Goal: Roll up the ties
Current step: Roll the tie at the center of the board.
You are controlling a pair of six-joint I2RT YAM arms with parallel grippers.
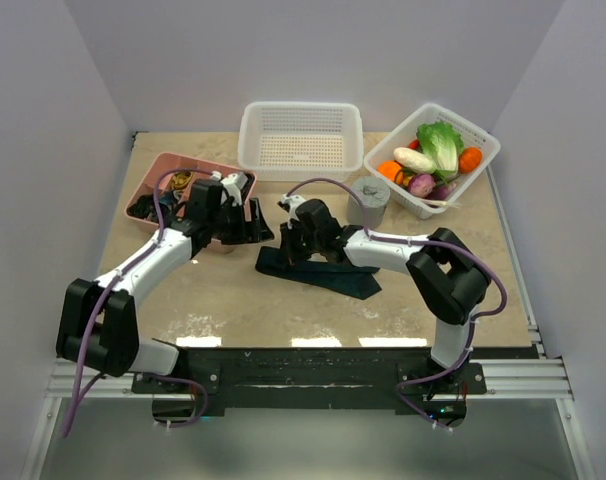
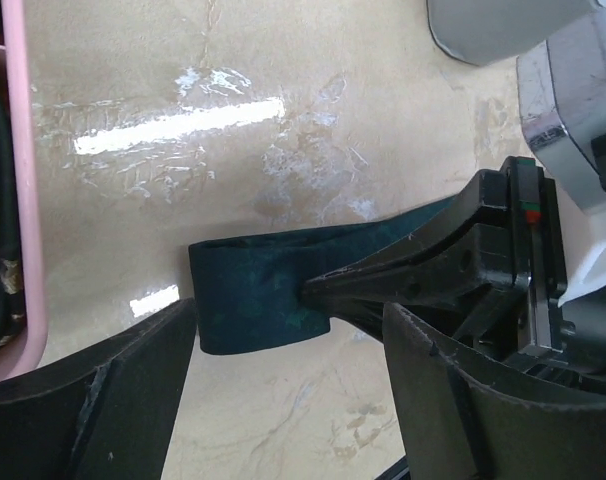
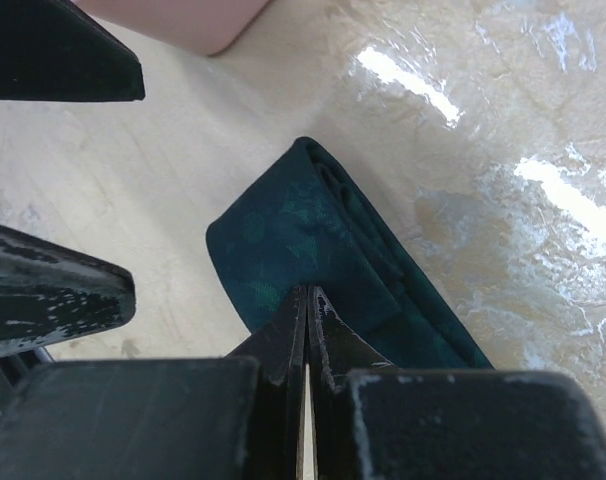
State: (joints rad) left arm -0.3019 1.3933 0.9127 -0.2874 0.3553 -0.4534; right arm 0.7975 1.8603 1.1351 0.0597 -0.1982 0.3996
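Note:
A dark teal tie [image 1: 328,272] lies on the table in front of the right arm, its near end folded over. In the left wrist view the folded end [image 2: 248,295] lies beyond and below my left gripper's [image 2: 288,345] wide-open jaws, which are well above the table. My left gripper [image 1: 251,228] is empty. My right gripper [image 3: 306,292] is shut, its tips pressed onto the top of the folded tie [image 3: 293,225]; no fabric shows between the fingers. In the top view the right gripper [image 1: 289,244] sits at the tie's left end, close to the left gripper.
A pink tray [image 1: 161,172] with dark items stands behind the left gripper; its rim shows in the left wrist view [image 2: 23,180]. A grey cylinder [image 1: 369,200], a white empty basket [image 1: 301,140] and a basket of vegetables [image 1: 480,170] stand at the back.

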